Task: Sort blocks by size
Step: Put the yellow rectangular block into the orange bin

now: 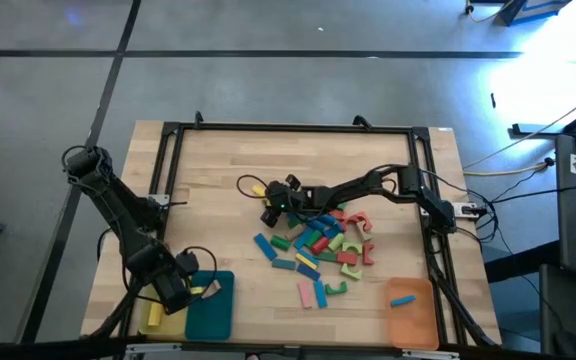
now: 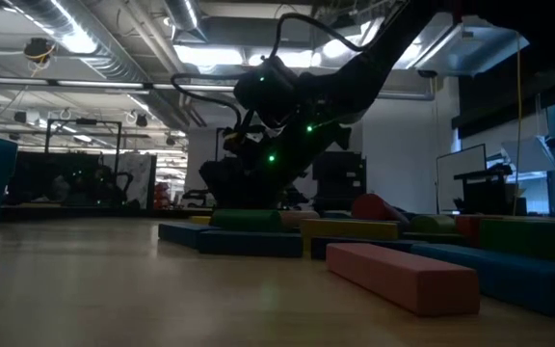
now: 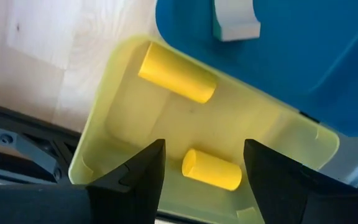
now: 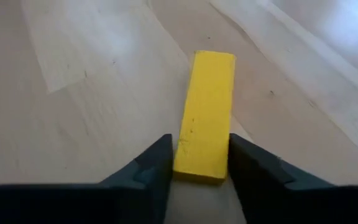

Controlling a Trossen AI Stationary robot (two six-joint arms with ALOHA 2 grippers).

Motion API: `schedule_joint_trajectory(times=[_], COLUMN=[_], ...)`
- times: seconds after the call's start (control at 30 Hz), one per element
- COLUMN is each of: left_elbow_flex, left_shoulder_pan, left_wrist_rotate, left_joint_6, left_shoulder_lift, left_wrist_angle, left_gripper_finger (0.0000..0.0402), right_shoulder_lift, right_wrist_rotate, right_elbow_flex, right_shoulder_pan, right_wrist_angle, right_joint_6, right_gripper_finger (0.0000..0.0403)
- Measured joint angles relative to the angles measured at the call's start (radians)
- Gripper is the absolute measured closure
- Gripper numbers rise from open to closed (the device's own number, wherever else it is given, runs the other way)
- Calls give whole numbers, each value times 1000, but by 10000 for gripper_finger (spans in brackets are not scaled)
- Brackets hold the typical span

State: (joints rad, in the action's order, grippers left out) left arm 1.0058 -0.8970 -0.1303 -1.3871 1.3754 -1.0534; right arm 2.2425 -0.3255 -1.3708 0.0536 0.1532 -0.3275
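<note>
A heap of blue, green, red, yellow and pink blocks (image 1: 320,245) lies right of the table's middle. My right gripper (image 1: 268,200) is at the heap's far left edge, closing on a long yellow bar (image 4: 207,106) that points away from it. My left gripper (image 3: 204,146) hangs open over the yellow tray (image 3: 104,124) at the table's near left corner. Two short yellow cylinders lie in that tray: one (image 3: 211,169) below the gap between the fingers, untouched, the other (image 3: 176,81) farther on. My right gripper has the yellow bar's two long sides at its near end (image 4: 197,165) between its two fingers. The fingers come in low and slanting, along the bar. The bar lies level, close to the tabletop; I cannot tell whether it rests on it.
A teal tray (image 1: 211,305) lies against the yellow tray's right side, with a pale piece (image 3: 235,18) on it. An orange tray (image 1: 413,318) at the near right holds a blue block (image 1: 401,299). A black frame (image 1: 298,128) borders the table. Bare wood lies left of the heap.
</note>
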Motion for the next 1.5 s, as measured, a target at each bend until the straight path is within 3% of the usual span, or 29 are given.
schedule_joint_trajectory(times=[0.1, 0.37, 0.67, 0.87, 1.17, 1.5], left_elbow_flex=[0, 0, 0, 0, 0, 0], left_shoulder_pan=[0, 0, 4, 4, 3, 7], left_wrist_rotate=[23, 83, 280, 394, 641, 742], left_joint_6=[0, 9, 147, 211, 308, 329], left_shoulder_lift=[0, 0, 0, 0, 0, 0], left_wrist_angle=[0, 0, 0, 0, 0, 22], left_gripper_finger=[203, 203, 203, 203, 203, 203], right_shoulder_lift=[0, -1, -97, -157, -176, -176], right_wrist_rotate=[3, 13, 88, 187, 480, 452], right_elbow_flex=[0, 0, -31, -177, -552, -776], right_shoulder_pan=[0, 0, 1, -1, -3, -98], right_wrist_angle=[4, 3, -121, -367, -918, -1316], right_joint_6=[0, 1, 50, 109, 65, -35], right_gripper_finger=[292, 292, 287, 284, 282, 281])
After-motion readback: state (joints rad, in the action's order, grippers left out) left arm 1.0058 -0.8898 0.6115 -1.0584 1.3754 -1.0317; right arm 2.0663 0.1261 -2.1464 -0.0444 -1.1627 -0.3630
